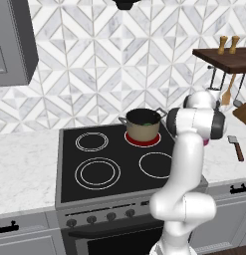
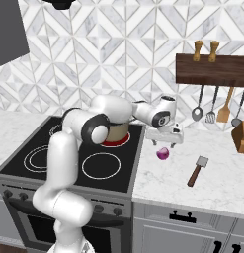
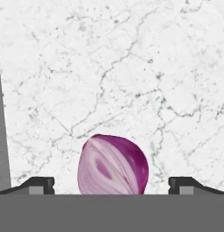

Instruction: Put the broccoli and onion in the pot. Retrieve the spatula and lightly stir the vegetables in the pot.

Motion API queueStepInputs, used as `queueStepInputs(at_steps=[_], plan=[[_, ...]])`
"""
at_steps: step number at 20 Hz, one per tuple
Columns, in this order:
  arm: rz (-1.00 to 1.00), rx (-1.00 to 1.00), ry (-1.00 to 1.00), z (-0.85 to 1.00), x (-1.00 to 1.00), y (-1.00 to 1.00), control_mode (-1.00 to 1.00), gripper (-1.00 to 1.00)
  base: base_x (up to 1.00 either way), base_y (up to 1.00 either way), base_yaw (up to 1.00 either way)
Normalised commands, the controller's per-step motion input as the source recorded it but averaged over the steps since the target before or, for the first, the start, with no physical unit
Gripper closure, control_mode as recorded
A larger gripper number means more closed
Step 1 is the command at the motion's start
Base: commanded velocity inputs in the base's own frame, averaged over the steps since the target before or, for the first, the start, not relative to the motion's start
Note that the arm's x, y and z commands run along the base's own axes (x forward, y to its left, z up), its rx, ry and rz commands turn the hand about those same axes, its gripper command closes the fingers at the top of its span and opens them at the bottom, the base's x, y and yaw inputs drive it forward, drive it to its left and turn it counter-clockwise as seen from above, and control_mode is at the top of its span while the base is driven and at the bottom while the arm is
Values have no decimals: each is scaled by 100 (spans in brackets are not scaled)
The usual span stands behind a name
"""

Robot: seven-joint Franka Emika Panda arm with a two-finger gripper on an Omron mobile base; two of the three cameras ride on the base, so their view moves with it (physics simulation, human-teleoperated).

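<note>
Going for the onion (image 3: pixel 112 165): it sits on the marble counter (image 2: pixel 212 190), just off the stove's right edge, spatula (image 2: pixel 196 170) at its 3 o'clock. Gripper (image 2: pixel 164 141) hangs directly above, jaws fully apart, holding nothing. Green shows in the pot (image 1: pixel 143 124), probably broccoli. Next: descend, straddle the bulb, close.

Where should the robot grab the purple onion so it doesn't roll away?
Probably around its round middle, coming straight down from above. The onion lies on the bare marble counter, beside the stove, with room on both sides. The open gripper is above it, one fingertip on each side, so closing across the widest part should hold it.
</note>
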Motion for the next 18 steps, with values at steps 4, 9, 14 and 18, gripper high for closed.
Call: queueStepInputs(at_steps=[4, 9, 14, 18], plan=[[0, 0, 10, -25, 0, -2, -100, -100, 0, 0, 0], [0, 0, 10, -24, 0, -1, -100, -100, 0, 0, 0], [0, 0, 4, -23, 0, -1, -100, -100, 0, 0, 0], [0, 0, 1, -20, 0, -3, -100, -100, 0, 0, 0]])
